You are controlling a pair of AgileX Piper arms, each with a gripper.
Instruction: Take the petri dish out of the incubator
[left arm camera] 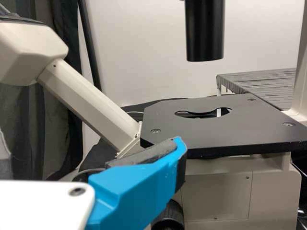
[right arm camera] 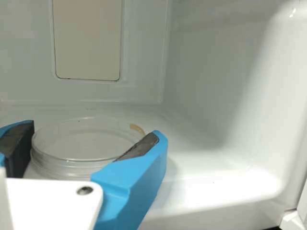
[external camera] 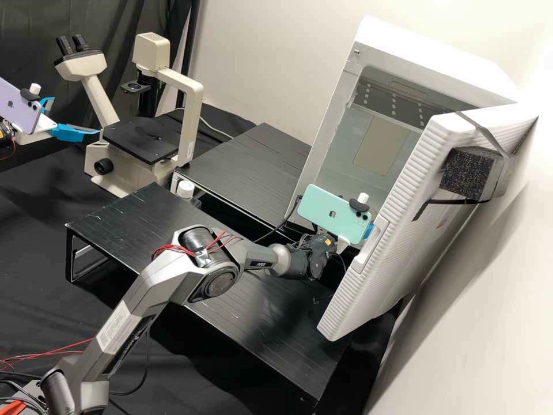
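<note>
The incubator door (external camera: 417, 190) was ribbed white, the microscope (external camera: 190, 118) cream with a black stage (left arm camera: 211, 130), one phone (external camera: 325, 202) mint green, another phone (external camera: 16, 109) lilac.

A laboratory, told by its microscope (external camera: 192, 115), incubator (external camera: 443, 66) and petri dish (right arm camera: 81, 139).
The microscope, at the far left, is cream, with twin eyepieces (external camera: 80, 42) and a flat black stage (external camera: 135, 142); the incubator, a white cabinet at the right, has its ribbed door (external camera: 403, 196) open; the clear, round dish sits inside; a low black platform (external camera: 245, 167) stands between microscope and incubator.
</note>
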